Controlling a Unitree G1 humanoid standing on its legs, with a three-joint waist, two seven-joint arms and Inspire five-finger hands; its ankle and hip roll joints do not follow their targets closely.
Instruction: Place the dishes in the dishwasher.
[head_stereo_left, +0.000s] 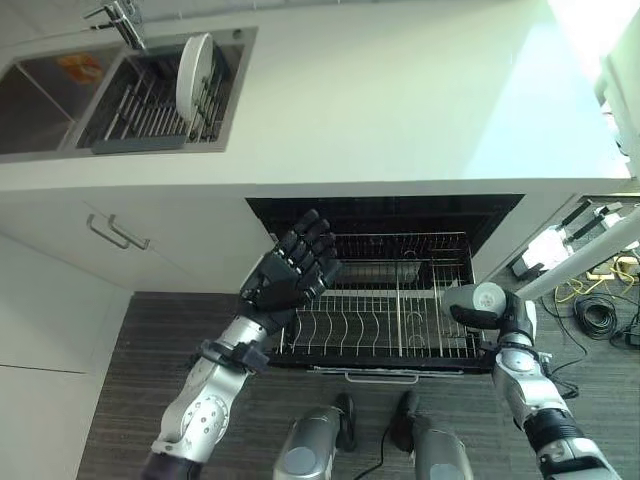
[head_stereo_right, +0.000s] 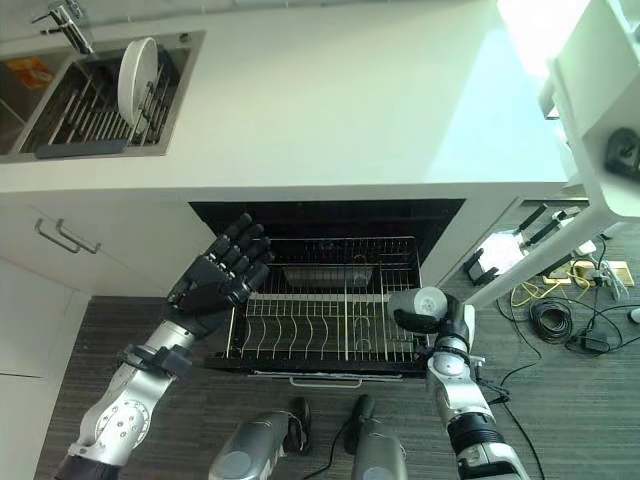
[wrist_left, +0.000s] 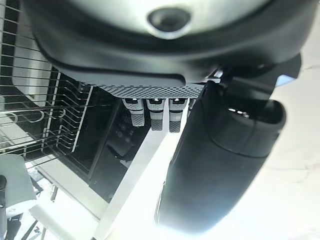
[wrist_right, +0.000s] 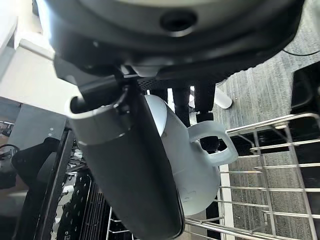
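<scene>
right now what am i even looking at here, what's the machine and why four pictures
It is a humanoid robot loading a dishwasher. Two pictures come from cameras in its head, looking down; the other two sit on its wrists, so each hand looks huge. Below the white counter, the dishwasher rack is pulled out. The left hand hovers open over the rack's left end, holding nothing. The right hand has its fingers and thumb curled round a pale mug with a handle, at the rack's right end. Up in the sink, a white plate stands on edge in a drying rack, beside the tap.
</scene>
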